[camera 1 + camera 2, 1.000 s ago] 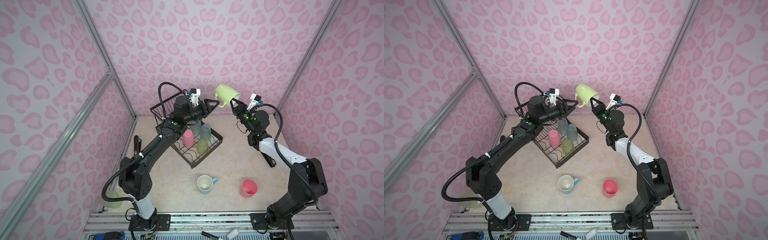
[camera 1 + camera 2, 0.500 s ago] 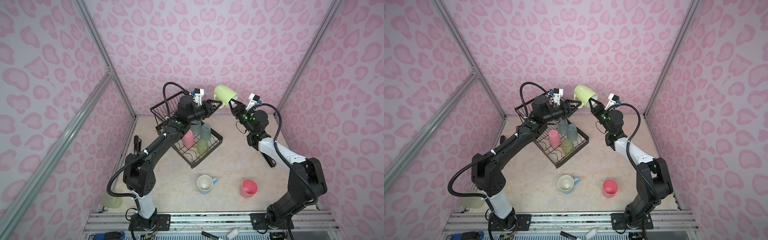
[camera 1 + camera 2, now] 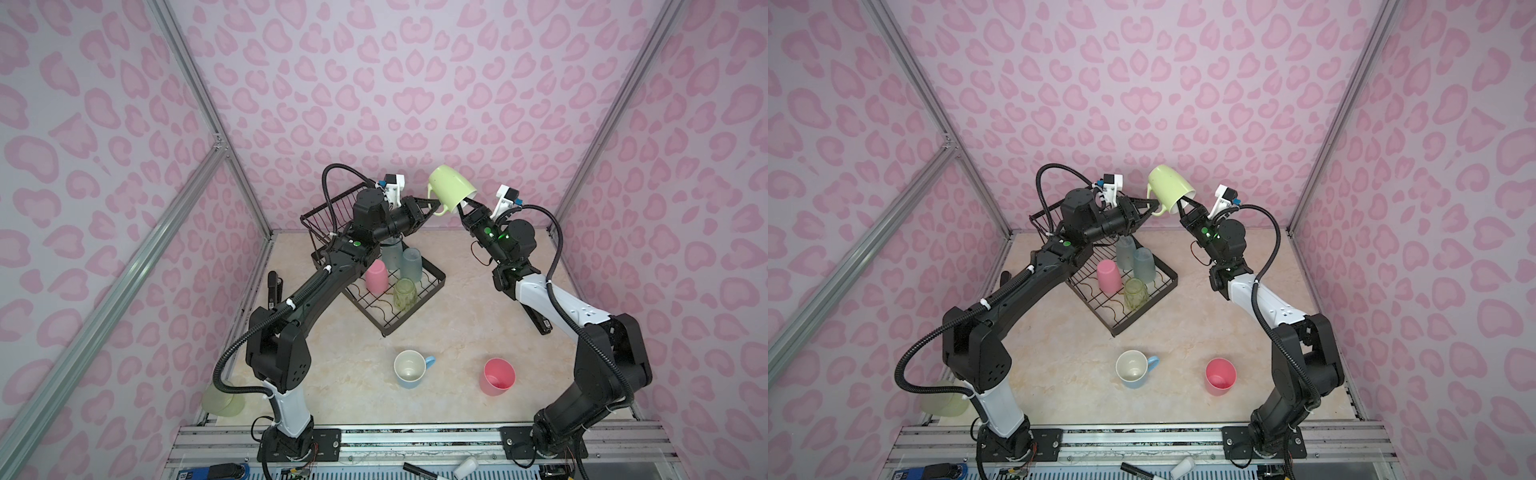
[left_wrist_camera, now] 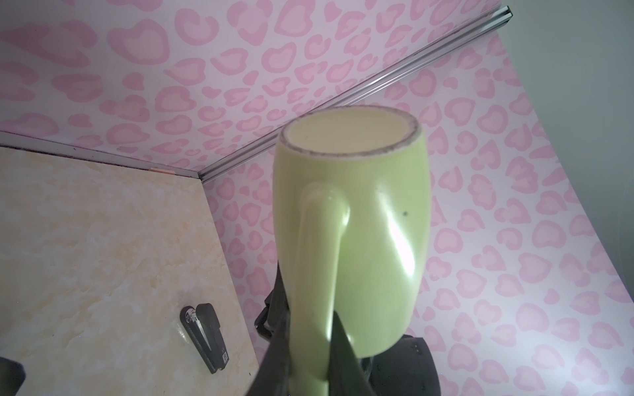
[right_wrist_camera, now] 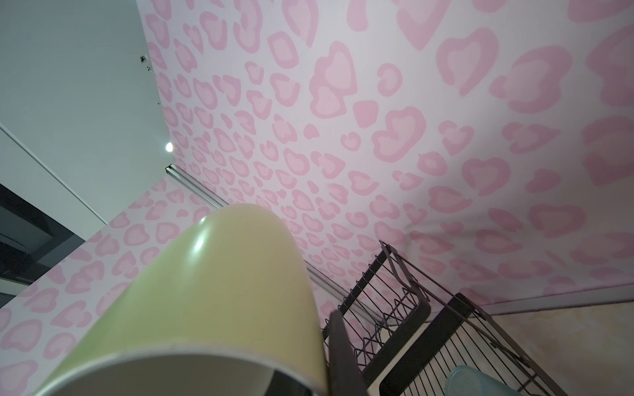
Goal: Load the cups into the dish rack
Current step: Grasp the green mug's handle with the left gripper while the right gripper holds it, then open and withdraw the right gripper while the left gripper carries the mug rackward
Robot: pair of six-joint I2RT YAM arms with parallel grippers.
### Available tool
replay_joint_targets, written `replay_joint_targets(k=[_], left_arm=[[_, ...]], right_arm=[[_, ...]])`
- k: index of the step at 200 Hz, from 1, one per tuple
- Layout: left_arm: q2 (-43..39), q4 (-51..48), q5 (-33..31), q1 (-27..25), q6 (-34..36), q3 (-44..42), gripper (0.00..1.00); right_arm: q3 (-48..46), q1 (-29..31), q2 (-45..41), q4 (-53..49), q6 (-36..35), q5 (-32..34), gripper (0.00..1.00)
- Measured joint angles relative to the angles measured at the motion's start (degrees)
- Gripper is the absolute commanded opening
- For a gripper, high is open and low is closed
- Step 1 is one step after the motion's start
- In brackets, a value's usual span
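Observation:
The lime mug (image 3: 451,187) (image 3: 1169,187) hangs tilted in the air above the back of the table. My right gripper (image 3: 464,202) (image 5: 319,360) is shut on its rim, one finger inside. My left gripper (image 3: 434,205) (image 4: 310,329) is shut on the mug's handle (image 4: 319,260). The black wire dish rack (image 3: 414,304) (image 3: 1146,304) holds a pink cup (image 3: 376,275), two blue-grey tumblers (image 3: 391,253) and a green tumbler (image 3: 404,294), all upside down. A light-blue mug (image 3: 411,368) and a pink cup (image 3: 498,376) stand upright on the table in front.
A pale green tumbler (image 3: 222,401) lies at the table's front left corner. A black stapler (image 4: 206,336) lies near the right wall, another black tool (image 3: 274,286) near the left wall. A marker (image 3: 419,471) rests on the front rail.
My left gripper has reached right to the lime mug and closed on its handle. The right gripper has kept its hold on the rim, hardly moving.

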Motion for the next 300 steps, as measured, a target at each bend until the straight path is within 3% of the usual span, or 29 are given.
replay_joint_targets(k=[65, 184, 258, 300], left_arm=[[0.0, 0.0, -0.5, 0.0, 0.2, 0.1, 0.04], [0.0, -4.0, -3.5, 0.0, 9.5, 1.0, 0.03], [0.0, -7.9, -8.0, 0.7, 14.6, 2.6, 0.04], [-0.2, -12.7, -13.0, 1.7, 20.9, 3.6, 0.03]], right_arm=[[0.0, 0.0, 0.3, 0.7, -0.5, -0.2, 0.0], [-2.8, -0.3, -0.2, 1.6, 1.1, -1.2, 0.41], [-6.0, -0.5, -1.9, 1.9, 0.5, -1.8, 0.45], [-8.8, -0.7, -3.0, 1.3, -0.7, -2.3, 0.45]])
